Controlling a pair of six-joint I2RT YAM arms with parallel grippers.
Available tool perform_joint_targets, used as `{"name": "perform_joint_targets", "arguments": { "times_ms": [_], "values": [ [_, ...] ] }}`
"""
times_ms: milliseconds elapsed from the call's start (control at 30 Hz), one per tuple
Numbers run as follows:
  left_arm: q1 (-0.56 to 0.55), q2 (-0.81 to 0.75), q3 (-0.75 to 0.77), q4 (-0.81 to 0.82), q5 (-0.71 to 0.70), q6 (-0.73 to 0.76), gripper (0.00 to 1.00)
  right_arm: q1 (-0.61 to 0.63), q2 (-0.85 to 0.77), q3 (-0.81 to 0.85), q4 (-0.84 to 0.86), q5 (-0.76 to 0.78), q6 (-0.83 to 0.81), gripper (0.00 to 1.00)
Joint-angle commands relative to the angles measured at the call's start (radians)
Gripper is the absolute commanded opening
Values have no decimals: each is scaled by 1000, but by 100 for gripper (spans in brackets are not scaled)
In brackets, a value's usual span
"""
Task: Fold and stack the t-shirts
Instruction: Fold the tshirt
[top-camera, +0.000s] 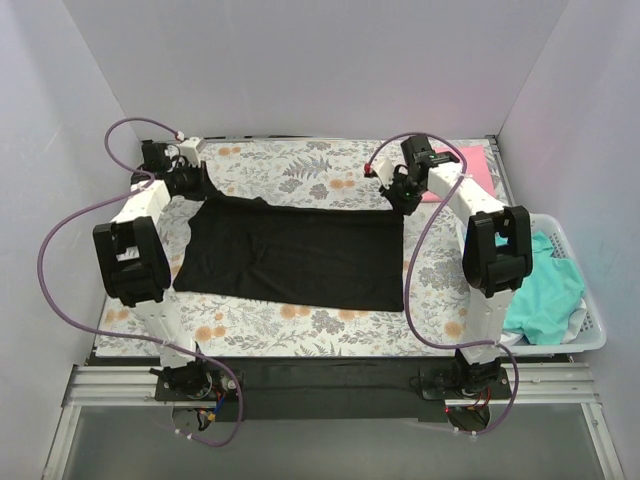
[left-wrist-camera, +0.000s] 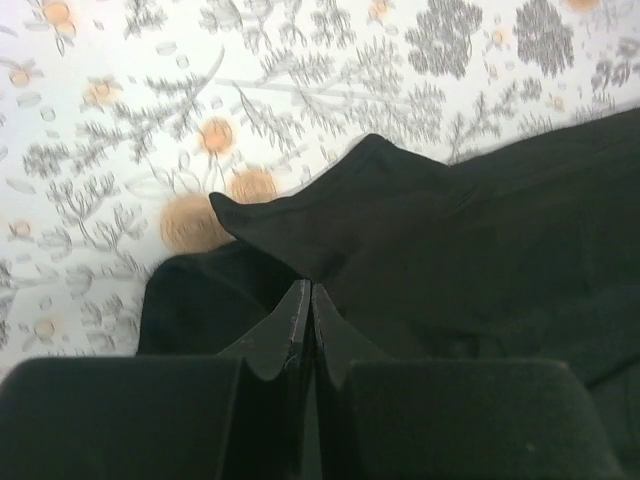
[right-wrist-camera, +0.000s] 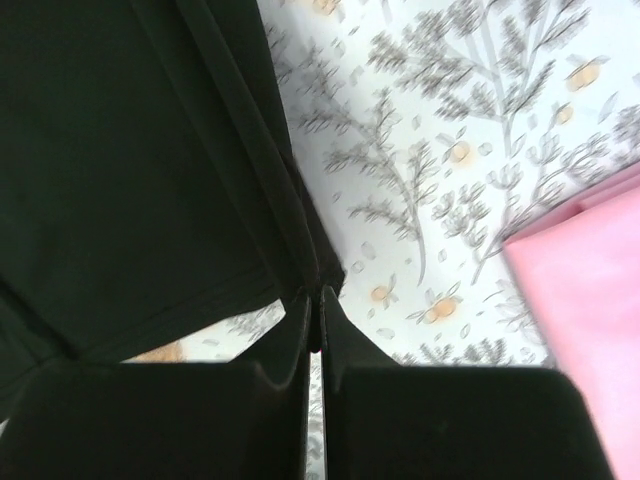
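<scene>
I see the plain black fabric t-shirt (top-camera: 295, 253) spread flat at the centre of the floral-cloth surface (top-camera: 300, 170). My left gripper (left-wrist-camera: 305, 300) has its jaws pressed together, pinching the shirt's corner at ten o'clock. My right gripper (right-wrist-camera: 315, 300) pinches the two o'clock corner the same way. Beyond it lies the folded pink t-shirt (top-camera: 472, 165); the teal t-shirt (top-camera: 545, 290) sits in the white lattice basket (top-camera: 590, 335) at three o'clock.

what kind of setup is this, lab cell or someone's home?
Looks like a lab test cell, not a home: plain white walls box in the table, both arms are bolted to a metal rail, and the laundry is staged, with a black t-shirt and a basket.
</scene>
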Motion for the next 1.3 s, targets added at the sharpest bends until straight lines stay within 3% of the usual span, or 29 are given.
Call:
{"name": "perform_joint_targets", "arguments": {
  "times_ms": [0,367,867,1267],
  "values": [
    [23,-151,-89,-1,23,74,0,0,-83,-56,-2,-20,-18,1],
    [39,-333,-324,-29,-60,218,0,47,-210,-254,-5,-50,-21,1],
    [43,-274,-428,-21,-146,271,0,72,-152,-366,35,-24,-26,1],
    [44,-244,-283,-77,-135,192,0,67,-160,-240,29,39,-24,1]
  ]
}}
